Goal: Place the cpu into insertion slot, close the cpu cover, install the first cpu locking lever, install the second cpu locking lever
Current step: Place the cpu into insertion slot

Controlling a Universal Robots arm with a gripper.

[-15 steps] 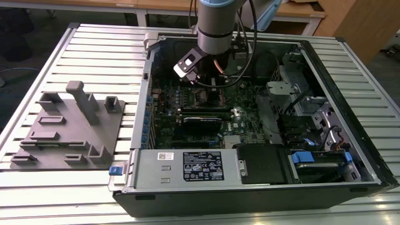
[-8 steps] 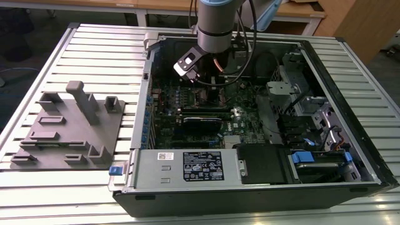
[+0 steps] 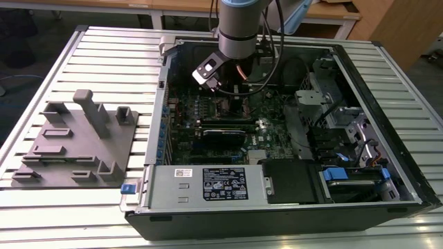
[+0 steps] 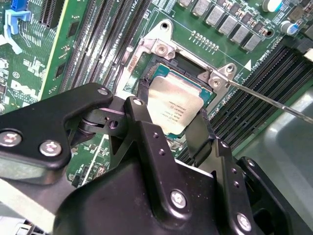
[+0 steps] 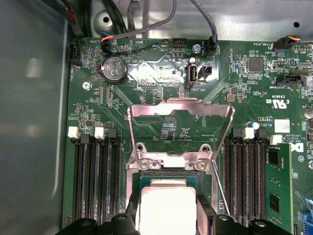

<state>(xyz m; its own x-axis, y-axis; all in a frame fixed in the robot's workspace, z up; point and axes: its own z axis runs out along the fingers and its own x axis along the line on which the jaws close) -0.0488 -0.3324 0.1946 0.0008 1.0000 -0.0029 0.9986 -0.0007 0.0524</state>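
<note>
Black label (image 3: 225, 184) with white print and a white barcode sticker (image 3: 182, 173) on the power supply (image 3: 173, 196), too small to make out. Dark lines of fine print across the cpu (image 4: 178, 110) top. White silkscreen lettering and a white triangle mark (image 4: 248, 64) on the motherboard (image 5: 244, 98).

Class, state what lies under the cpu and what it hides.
The cpu, gripped by the pincer, lies over the socket, whose dark frame shows around it. The socket's contacts are covered.

In second wrist view, gripper (image 4: 171, 118) hides only the edges of the cpu (image 4: 176, 104); socket (image 4: 186, 67) under it mostly obscured.
</note>
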